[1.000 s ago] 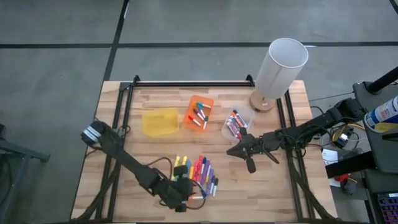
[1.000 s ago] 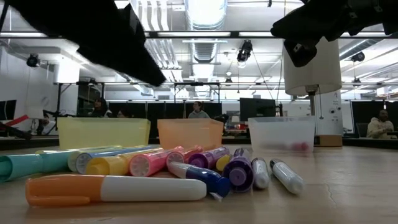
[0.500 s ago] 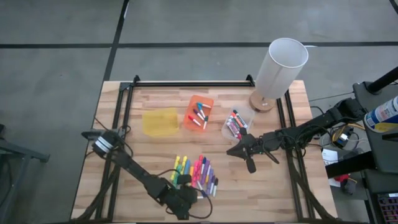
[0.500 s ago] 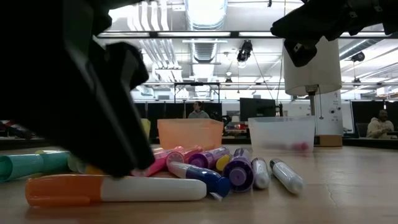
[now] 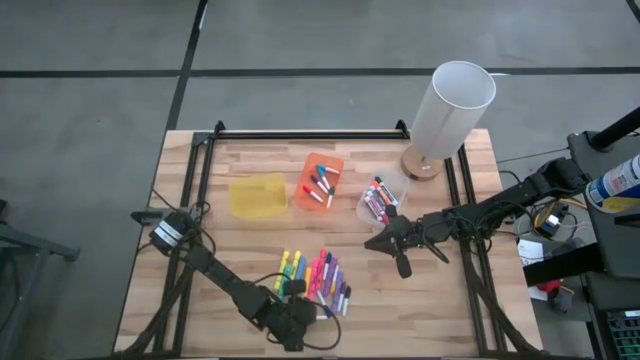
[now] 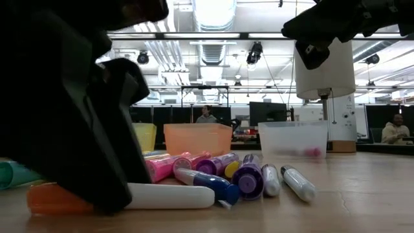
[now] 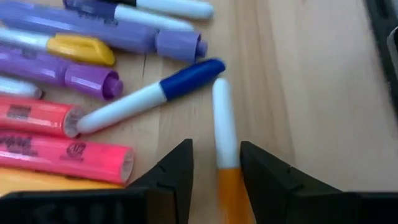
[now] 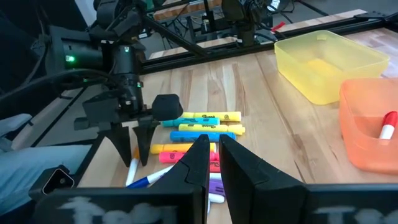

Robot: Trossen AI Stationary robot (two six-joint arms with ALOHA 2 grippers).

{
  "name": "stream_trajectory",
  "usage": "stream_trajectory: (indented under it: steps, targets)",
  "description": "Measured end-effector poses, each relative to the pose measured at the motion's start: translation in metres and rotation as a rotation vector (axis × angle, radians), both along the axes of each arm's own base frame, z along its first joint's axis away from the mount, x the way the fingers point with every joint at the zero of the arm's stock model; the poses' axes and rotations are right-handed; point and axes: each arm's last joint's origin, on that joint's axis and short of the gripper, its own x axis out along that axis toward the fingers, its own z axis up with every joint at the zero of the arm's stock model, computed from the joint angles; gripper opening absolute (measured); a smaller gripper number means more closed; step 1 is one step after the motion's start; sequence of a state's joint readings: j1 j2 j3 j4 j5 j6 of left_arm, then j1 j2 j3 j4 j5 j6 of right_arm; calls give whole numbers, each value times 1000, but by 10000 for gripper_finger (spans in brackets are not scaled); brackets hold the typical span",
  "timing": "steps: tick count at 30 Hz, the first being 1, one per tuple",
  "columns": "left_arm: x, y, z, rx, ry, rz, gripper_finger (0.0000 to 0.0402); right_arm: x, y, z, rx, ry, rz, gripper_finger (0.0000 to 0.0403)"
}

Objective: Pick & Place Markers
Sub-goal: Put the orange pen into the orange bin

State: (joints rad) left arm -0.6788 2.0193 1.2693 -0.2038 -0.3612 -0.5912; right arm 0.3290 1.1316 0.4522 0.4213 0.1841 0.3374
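1. The left gripper (image 7: 214, 167) hangs low at the near edge of the pale wooden bench (image 5: 260, 245). Its fingers (image 7: 173, 171) stand narrowly apart, straddling a slim white pen with an orange cap (image 7: 225, 140), not yet closed on it.
2. That marker lies flat beside the loose heap of coloured markers (image 5: 316, 278). It looks light, stiff and smooth, so it could roll or slip. A grip across the barrel near the cap seam seems safest.
3. Farther back stand a yellow plastic bin (image 5: 256, 195), an orange bin (image 5: 320, 182) and a clear bin (image 5: 379, 203), the last two holding markers.
4. The right gripper (image 5: 376, 241) waits near the clear bin, its fingers almost together and holding nothing.
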Motion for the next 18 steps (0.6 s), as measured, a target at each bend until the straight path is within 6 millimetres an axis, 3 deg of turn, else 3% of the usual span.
stream_trajectory:
  steps: [9, 18]
  targets:
    - [-3, 0, -3, 2, -4, 15, 122, 0, 0, 0, 0, 0, 0, 31]
    - [-3, 0, -3, 10, -1, 15, 38, 0, 0, 0, 0, 0, 0, 31]
